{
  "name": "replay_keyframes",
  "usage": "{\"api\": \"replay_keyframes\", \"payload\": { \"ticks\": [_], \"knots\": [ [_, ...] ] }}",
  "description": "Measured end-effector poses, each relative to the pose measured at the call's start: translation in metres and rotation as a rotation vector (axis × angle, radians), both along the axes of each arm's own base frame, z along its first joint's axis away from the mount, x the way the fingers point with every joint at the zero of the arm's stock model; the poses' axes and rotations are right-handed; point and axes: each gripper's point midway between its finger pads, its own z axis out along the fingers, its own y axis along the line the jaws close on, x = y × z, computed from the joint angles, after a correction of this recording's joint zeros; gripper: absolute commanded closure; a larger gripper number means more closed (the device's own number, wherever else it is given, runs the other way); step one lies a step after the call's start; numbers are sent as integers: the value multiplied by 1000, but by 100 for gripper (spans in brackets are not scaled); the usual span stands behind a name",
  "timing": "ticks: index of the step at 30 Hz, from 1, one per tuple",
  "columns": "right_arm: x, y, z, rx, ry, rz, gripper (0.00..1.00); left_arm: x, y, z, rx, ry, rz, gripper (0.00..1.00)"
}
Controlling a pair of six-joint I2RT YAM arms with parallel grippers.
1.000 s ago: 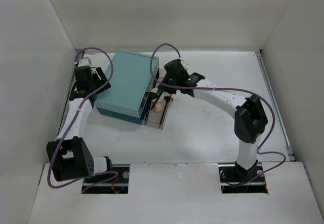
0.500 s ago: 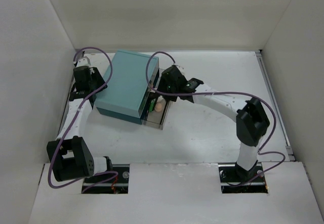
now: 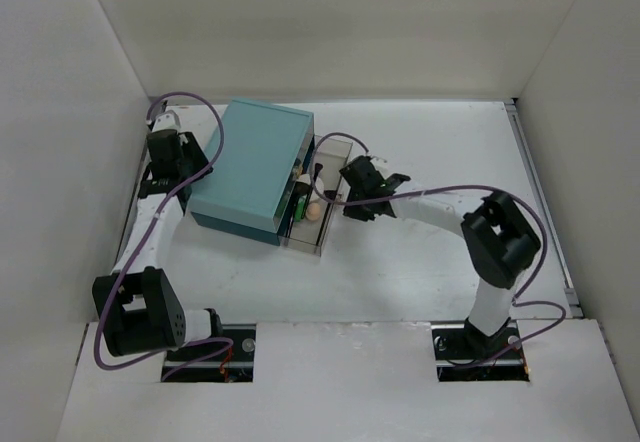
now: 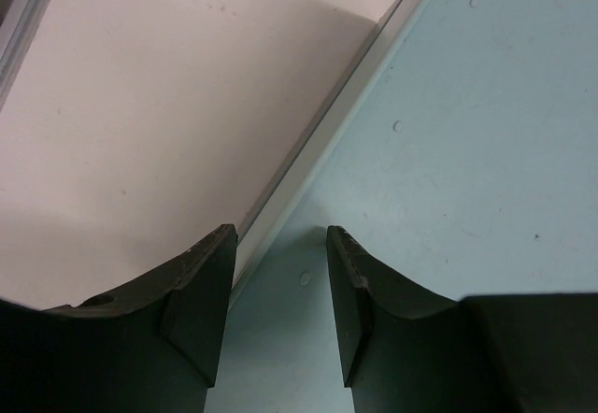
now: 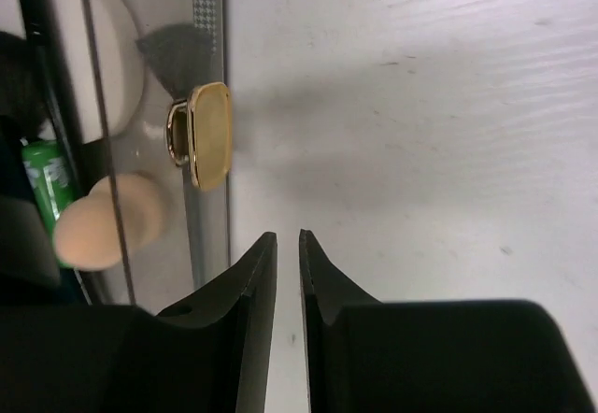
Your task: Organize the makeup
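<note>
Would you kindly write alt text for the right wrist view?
The right gripper, its black fingers nearly closed on nothing, hovers beside a clear acrylic drawer with a gold handle; a peach sponge and green item lie inside.

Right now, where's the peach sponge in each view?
Top external: peach sponge at centre, inside the clear drawer beside the teal box.
Left wrist: not in it; only the teal box.
Right wrist: lower left, behind the drawer front.
Shared landmark: the clear drawer.
</note>
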Motion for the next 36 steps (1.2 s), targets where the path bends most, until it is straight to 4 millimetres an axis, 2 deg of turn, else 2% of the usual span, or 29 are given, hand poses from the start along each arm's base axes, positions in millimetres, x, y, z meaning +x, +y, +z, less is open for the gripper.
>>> {"api": "replay_keyframes", "payload": {
  "ticks": [2,4,8,14,16,18,19,22,24,25,27,28,30,31,33,36],
  "knots": [
    [4,12,-14,1,18,17,79,2,-1,0,8,-4,0,61],
    [14,29,-20,28,15,36,79,3,-2,0,13,-7,-1,61],
    [30,59,-16,78,-7,93,79,5,-3,0,20,-11,-2,61],
    [54,119,-1,209,-83,187,77,7,-6,0,32,-15,-3,61],
    [58,132,4,245,-105,206,76,8,-6,0,37,-17,0,61],
    [59,138,5,258,-113,215,73,9,-6,0,45,-17,4,61],
    [59,138,5,261,-114,217,69,9,-6,0,47,-17,5,61],
    [64,137,6,273,-124,212,69,9,-6,0,51,-17,8,61],
    [65,137,7,294,-137,213,68,9,-6,1,52,-17,9,55],
    [65,136,7,304,-145,212,67,9,-7,1,50,-18,8,44],
    [62,134,9,324,-158,207,60,9,-13,1,43,-19,-10,6],
    [58,132,12,332,-162,207,51,7,-17,0,40,-9,-24,0],
    [50,120,22,342,-172,198,23,4,-21,0,36,12,-31,0],
    [44,112,30,345,-178,194,0,2,-22,3,33,27,-29,0],
    [37,92,50,339,-207,186,0,-2,-20,13,36,46,-15,0],
    [37,45,91,303,-277,121,0,-1,-14,54,61,5,26,0]
  ]
}}
